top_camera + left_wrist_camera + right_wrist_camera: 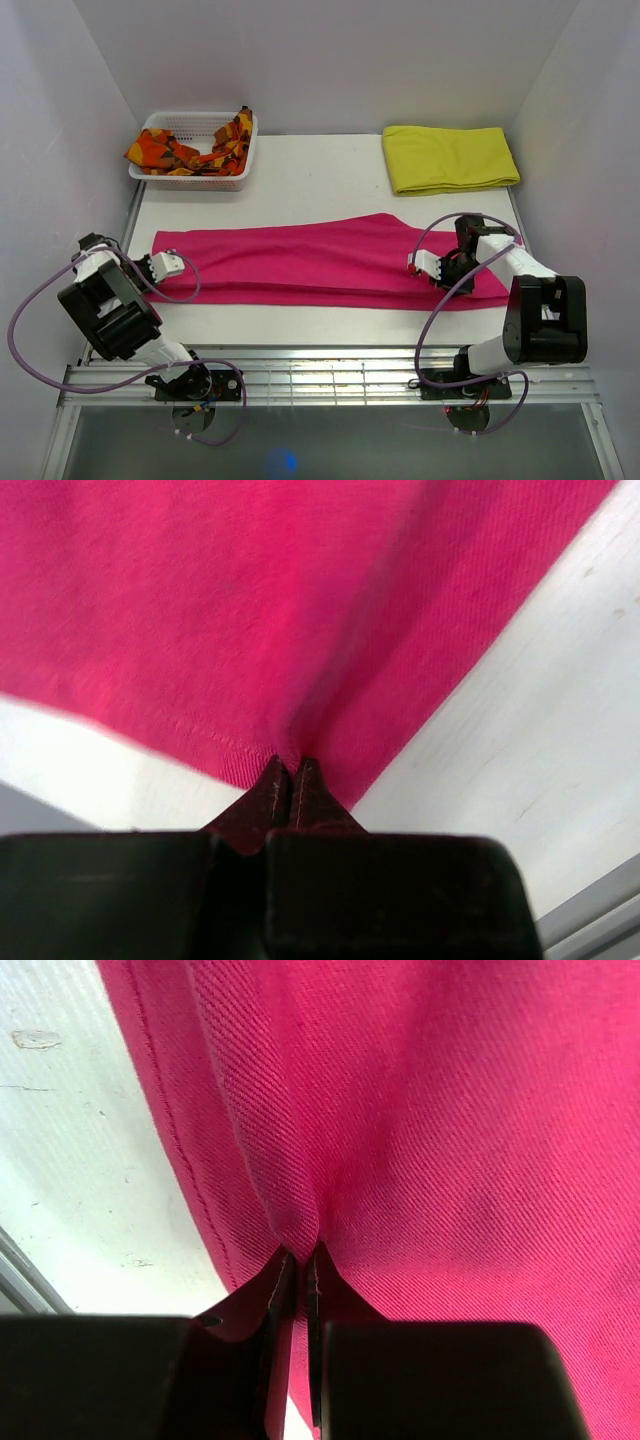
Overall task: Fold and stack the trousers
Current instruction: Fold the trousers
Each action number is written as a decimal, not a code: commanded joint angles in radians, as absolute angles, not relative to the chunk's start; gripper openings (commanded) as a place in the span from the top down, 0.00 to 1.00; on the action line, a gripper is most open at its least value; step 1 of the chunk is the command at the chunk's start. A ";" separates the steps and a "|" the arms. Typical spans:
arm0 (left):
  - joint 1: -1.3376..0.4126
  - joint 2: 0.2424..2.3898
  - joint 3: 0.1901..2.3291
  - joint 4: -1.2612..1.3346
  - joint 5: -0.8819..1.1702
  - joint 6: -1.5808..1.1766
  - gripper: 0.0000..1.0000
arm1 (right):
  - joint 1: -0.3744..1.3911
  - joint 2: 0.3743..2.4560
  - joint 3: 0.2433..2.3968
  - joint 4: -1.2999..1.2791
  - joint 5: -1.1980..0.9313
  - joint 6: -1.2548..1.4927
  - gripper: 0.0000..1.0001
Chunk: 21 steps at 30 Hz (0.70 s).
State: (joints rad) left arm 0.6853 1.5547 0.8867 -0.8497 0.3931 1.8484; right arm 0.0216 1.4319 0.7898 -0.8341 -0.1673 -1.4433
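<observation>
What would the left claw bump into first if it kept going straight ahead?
The trousers: the left claw is shut on their edge, and more pink cloth lies straight ahead.

White walls (330, 60), white table (320, 175)

A white plastic basket (195, 180) sits at eleven o'clock on a white table (320, 170). An orange-and-red patterned cloth (175, 153) is bunched inside it, spilling over the rim. A folded yellow cloth (450, 158) lies flat at one o'clock, well apart from the basket.

Overhead cam, wrist cams close (shared trousers (300, 262))
</observation>
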 commanded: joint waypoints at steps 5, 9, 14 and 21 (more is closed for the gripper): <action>0.721 1.506 1.057 -0.957 0.494 1.893 1.00 | 0.014 1.454 0.933 -0.839 -0.187 -1.405 0.92; 0.721 1.505 1.111 -0.996 0.488 1.939 0.76 | 0.012 1.470 0.969 -0.861 -0.202 -1.401 0.92; 0.721 1.545 1.173 -1.090 0.454 1.995 0.80 | 0.014 1.479 0.968 -0.864 -0.181 -1.411 0.92; 0.721 1.536 1.073 -1.115 0.423 2.051 1.00 | 0.014 1.451 0.924 -0.887 -0.178 -1.431 0.92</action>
